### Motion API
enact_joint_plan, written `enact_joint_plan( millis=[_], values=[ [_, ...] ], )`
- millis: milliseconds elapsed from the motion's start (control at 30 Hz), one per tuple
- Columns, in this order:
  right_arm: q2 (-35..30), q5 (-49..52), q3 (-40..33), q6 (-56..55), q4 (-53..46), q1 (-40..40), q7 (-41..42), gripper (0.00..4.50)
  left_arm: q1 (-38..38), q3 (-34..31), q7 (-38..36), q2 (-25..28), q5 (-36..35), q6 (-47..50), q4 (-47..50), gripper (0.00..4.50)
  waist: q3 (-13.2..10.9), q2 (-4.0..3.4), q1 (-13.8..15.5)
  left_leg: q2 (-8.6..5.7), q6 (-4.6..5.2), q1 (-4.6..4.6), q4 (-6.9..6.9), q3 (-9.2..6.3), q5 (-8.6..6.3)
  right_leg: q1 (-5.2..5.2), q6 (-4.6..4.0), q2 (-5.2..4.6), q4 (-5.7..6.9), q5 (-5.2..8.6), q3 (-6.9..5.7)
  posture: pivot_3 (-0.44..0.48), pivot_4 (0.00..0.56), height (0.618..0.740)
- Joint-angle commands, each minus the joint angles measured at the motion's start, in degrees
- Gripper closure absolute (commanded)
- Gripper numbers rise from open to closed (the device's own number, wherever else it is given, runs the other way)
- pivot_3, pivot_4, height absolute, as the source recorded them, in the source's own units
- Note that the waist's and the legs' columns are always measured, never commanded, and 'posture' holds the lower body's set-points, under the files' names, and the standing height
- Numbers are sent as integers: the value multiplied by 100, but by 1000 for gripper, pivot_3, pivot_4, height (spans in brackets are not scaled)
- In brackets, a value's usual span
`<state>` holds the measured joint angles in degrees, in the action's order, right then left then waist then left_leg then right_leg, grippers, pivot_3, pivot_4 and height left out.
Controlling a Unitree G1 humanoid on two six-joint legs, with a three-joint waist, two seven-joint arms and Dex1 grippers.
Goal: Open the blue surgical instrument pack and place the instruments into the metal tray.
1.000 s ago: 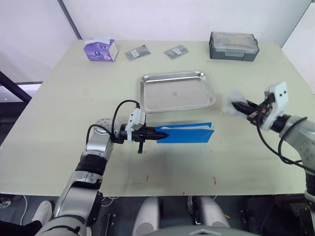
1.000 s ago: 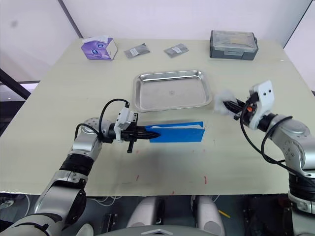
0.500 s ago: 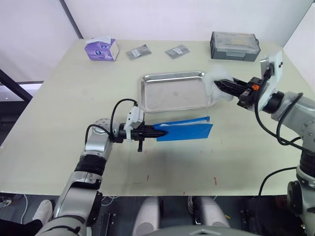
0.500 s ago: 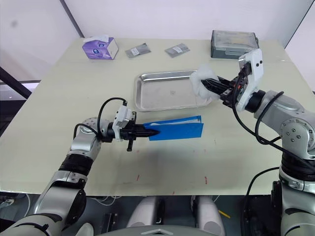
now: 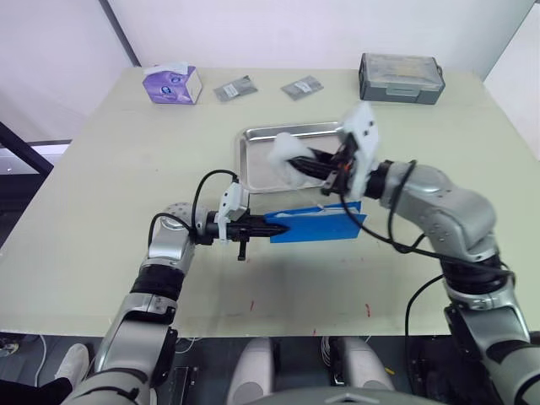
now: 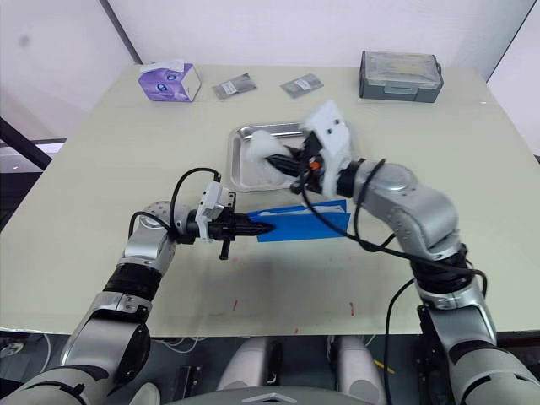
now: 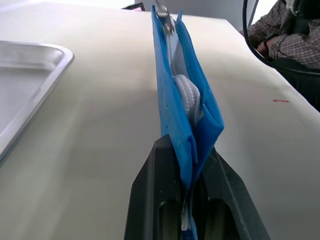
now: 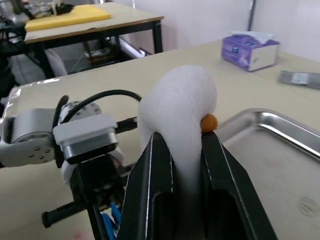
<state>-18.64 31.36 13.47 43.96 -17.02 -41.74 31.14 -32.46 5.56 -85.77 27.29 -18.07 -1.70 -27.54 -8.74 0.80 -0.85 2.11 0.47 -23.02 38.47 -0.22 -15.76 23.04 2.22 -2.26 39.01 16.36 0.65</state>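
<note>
The blue surgical instrument pack (image 5: 316,226) stands on its long edge on the desk (image 5: 101,202), just at six o'clock of the metal tray (image 5: 257,159). Its nine o'clock end is pinched between the two fingers of the left hand (image 5: 268,229), which is clenched on the folded blue edge. In the left wrist view the pack (image 7: 185,107) gapes a little, showing a white wad and a silver instrument tip (image 7: 162,10) poking out at its far end.

The right hand (image 5: 305,164) hovers over the tray, its fingers closed on a white cotton-like wad (image 5: 285,152) with a small orange spot (image 8: 208,122) on it.

At the desk's twelve o'clock edge lie a purple tissue box (image 5: 173,84), two small grey packets (image 5: 268,89) and a dark grey box (image 5: 401,78).
</note>
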Motion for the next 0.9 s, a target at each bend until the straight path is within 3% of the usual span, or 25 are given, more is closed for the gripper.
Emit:
enact_joint_plan(
  millis=[33,200,533,600,667,833,900],
  values=[
    [128,-268,53,-442,-77,-300,152,4438,-152,6,16,-13,30,-42,14,4500,0,0,-3,0,0,0,0,1,0,0,0,0,0,0,1,0,150,734],
    [141,-515,177,-767,-133,-261,440,4438,-216,8,15,-33,72,-85,-82,4500,0,0,-5,0,0,0,-1,-1,0,0,0,1,-1,0,0,0,150,734],
    [-869,-579,478,-1443,-591,727,2090,4438,-398,16,-45,-59,171,-233,-432,4500,0,1,-3,-1,1,1,0,-3,0,-1,0,1,-1,0,2,0,150,734],
    [-969,-737,606,-1739,-436,820,2362,3539,-426,24,-59,-68,186,-261,-483,4500,0,1,-9,0,1,1,0,-5,-1,-1,0,6,-2,0,0,0,150,734],
    [-949,-775,611,-1839,-385,828,2440,2966,-433,27,-71,-68,186,-274,-497,4500,0,1,-8,0,1,2,0,-6,-1,-1,0,7,-2,0,2,0,150,734],
    [-876,-648,460,-1838,-328,820,2623,299,-453,40,-83,-60,193,-310,-554,4500,0,1,0,1,0,2,1,-6,0,-1,0,6,-1,0,3,0,150,734],
    [-869,-607,393,-1811,-314,819,2659,124,-458,45,-87,-58,196,-319,-567,4500,0,1,0,1,0,1,1,-5,0,-1,0,6,-1,0,3,0,150,734]
  ],
)
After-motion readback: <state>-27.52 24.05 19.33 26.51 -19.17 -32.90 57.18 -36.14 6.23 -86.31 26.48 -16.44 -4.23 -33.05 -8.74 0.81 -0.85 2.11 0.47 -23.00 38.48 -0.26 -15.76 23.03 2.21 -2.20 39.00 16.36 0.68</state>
